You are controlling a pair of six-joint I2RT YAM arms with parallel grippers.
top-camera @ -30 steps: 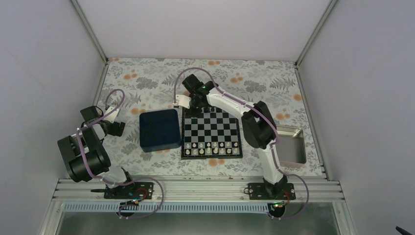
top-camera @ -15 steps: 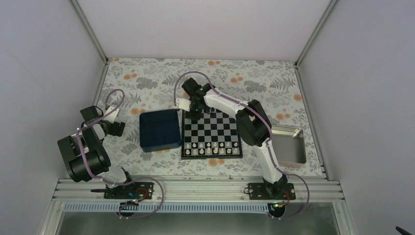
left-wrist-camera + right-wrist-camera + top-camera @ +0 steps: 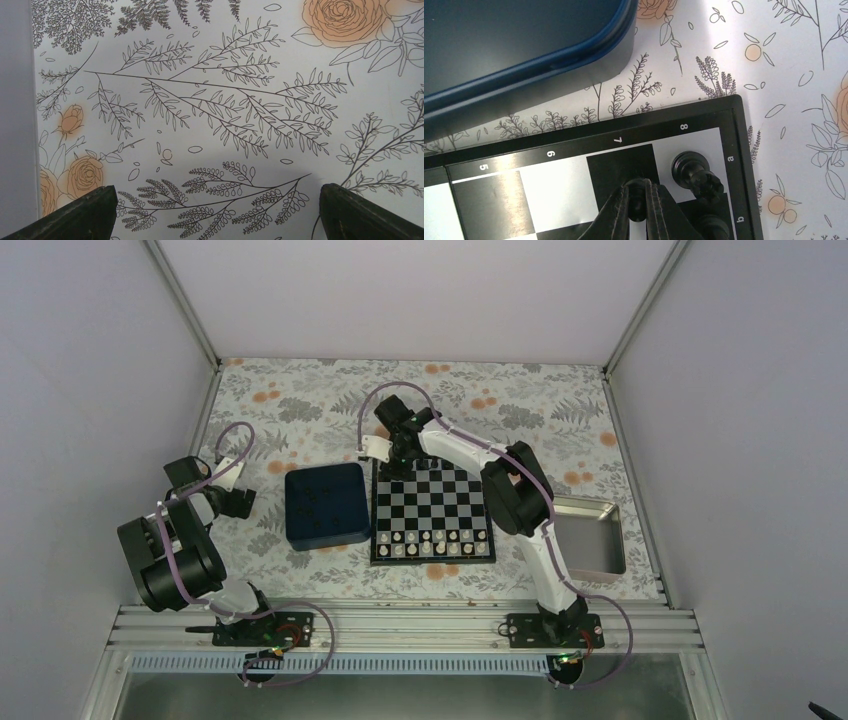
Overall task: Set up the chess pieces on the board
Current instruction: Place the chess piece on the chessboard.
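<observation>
Board (image 3: 555, 186) corner: right end effector (image 3: 640, 188) pinches black piece (image 3: 638, 205).

Bright diffuse light; soft shadows; faint sheen on board (image 3: 574, 142); blue tray (image 3: 499, 40) blurred.

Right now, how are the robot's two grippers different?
The left gripper is wide open and empty; the right gripper is pinched shut on a black chess piece. The left gripper hangs over flowery tablecloth; the right gripper is over a corner of the chessboard. Both have two dark fingers.
</observation>
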